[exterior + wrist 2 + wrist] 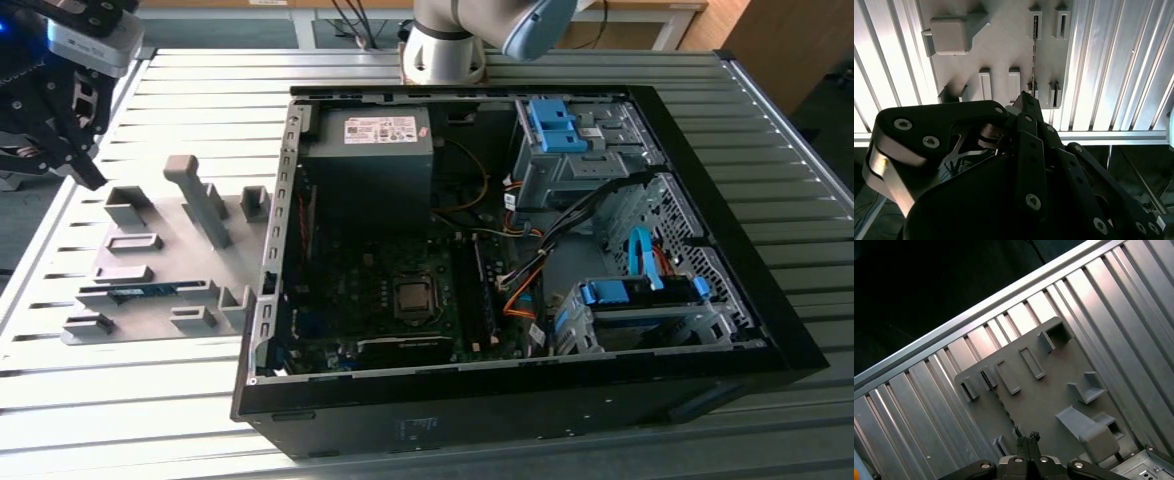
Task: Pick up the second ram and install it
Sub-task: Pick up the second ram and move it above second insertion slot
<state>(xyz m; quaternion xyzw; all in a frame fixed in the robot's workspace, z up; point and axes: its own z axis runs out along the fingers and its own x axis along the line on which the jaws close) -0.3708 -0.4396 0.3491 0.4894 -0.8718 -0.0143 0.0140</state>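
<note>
The tool point(1027, 436) hung above the grey holder point(180, 270), its fingers pressed together with nothing in them. The second ram point(140, 292) lay in the holder. It was not yet picked up or put in the computer point(534, 405).

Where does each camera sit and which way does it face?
Exterior view: off the arm, looking down on the computer case, fixture plate, arm base and gripper.
First wrist view: on the arm, looking down past the gripper at the fixture plate.
Second wrist view: on the arm, over the gripper's linkages, down at the fixture plate.
Shared: all three show the second ram in the fixture plate.
</note>
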